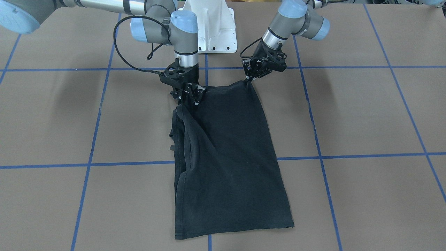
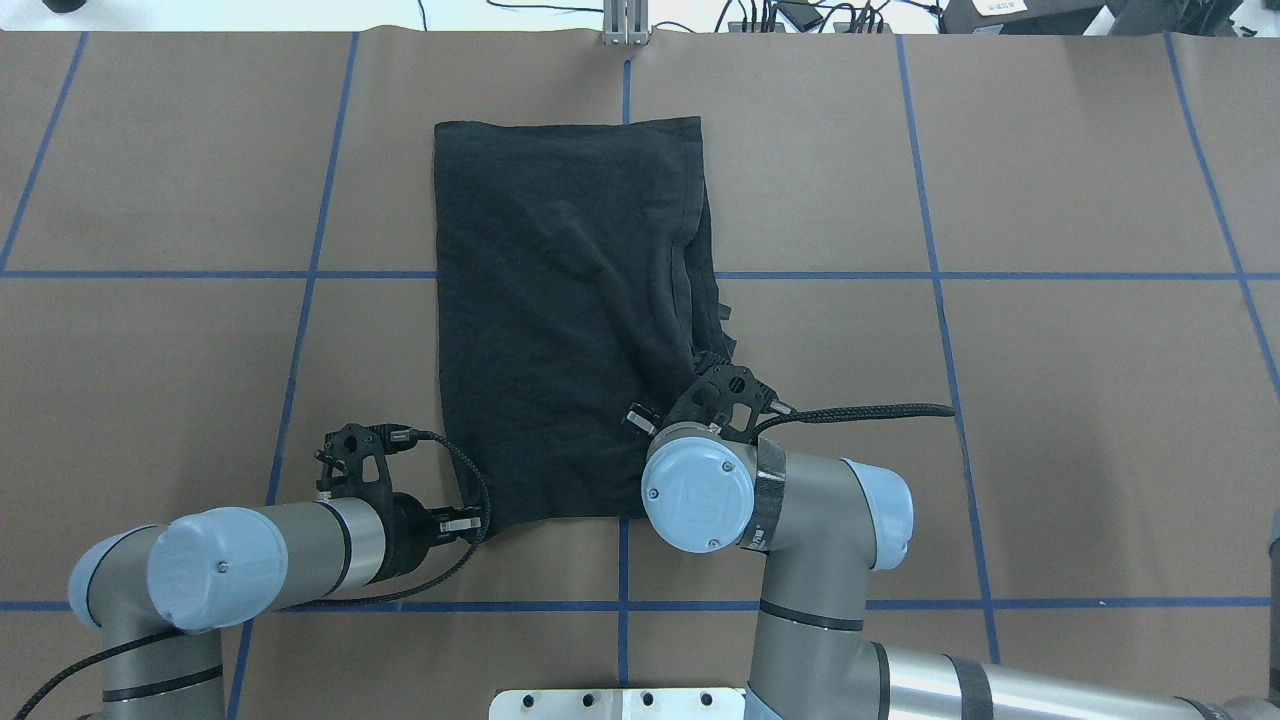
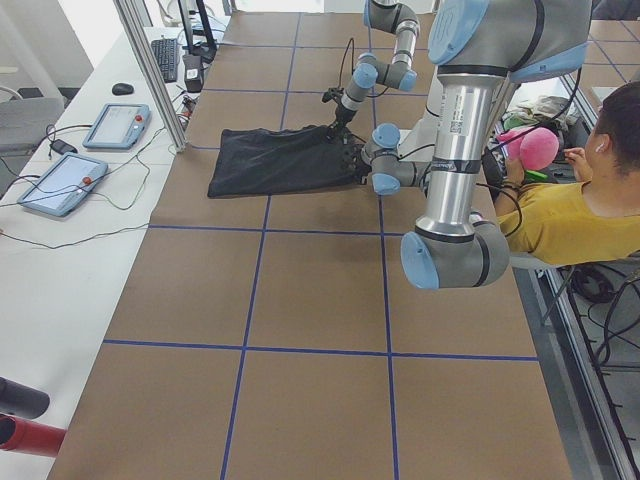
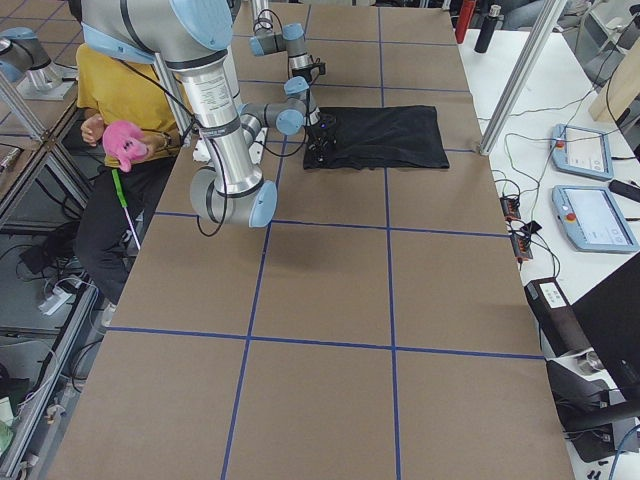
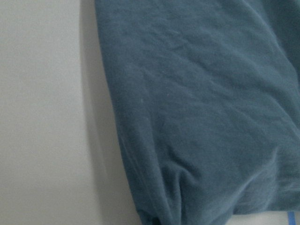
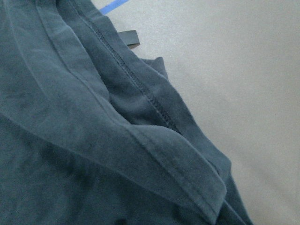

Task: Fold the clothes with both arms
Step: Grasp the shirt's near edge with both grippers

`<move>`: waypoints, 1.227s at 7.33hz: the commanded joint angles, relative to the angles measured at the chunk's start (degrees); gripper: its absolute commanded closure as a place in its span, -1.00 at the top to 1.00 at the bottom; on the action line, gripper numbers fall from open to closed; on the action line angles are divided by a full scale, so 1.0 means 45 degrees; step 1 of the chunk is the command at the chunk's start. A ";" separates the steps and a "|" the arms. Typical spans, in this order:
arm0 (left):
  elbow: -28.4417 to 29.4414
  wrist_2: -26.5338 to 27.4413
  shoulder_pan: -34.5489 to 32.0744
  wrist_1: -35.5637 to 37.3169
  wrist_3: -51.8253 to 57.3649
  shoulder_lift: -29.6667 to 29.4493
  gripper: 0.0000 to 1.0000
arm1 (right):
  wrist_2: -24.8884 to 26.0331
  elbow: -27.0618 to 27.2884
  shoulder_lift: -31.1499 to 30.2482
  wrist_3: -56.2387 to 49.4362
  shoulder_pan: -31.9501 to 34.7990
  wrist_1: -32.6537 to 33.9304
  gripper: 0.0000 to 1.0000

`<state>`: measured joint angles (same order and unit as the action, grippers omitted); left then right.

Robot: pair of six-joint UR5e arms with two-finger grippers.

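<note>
The black T-shirt (image 1: 230,157) lies on the brown table, folded lengthwise into a long strip, with layered hems and a sleeve along one side (image 2: 690,270). Its graphic is hidden. My left gripper (image 1: 248,82) is shut on the strip's near corner (image 2: 478,524) and the cloth bunches there (image 5: 178,197). My right gripper (image 1: 189,97) is closing on the other near corner, at the layered edge (image 6: 140,140). In the overhead view the right wrist (image 2: 712,378) covers that grip. The far end of the shirt (image 2: 560,130) rests flat.
The white pedestal base (image 1: 212,28) stands just behind both grippers. Blue tape lines (image 1: 122,164) grid the table. A seated person in a yellow shirt (image 3: 560,215) holds a pink toy (image 3: 538,148) beside the robot. Tablets (image 4: 590,215) and cables lie on the side bench.
</note>
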<state>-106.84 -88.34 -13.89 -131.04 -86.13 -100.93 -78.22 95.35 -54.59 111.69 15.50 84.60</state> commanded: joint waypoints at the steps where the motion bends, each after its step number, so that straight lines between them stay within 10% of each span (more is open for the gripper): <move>1: -0.0008 0.0002 0.0000 0.0000 0.0000 0.0006 -1.00 | 0.0000 0.0003 0.0139 0.0024 -0.0007 0.0028 -1.00; 5: -0.0415 -0.0114 0.0000 -0.0020 0.0000 -0.0013 -1.00 | -0.0059 0.0547 0.0061 -0.0035 0.0110 0.0048 -1.00; 9: -0.4038 -0.1206 -0.0020 0.1204 0.0000 0.0940 -1.00 | 0.0057 0.5963 -0.1768 0.0236 -0.1697 0.3223 -1.00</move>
<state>-118.75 -92.27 -14.06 -128.66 -86.00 -98.49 -78.46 112.93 -58.74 111.89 12.17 94.54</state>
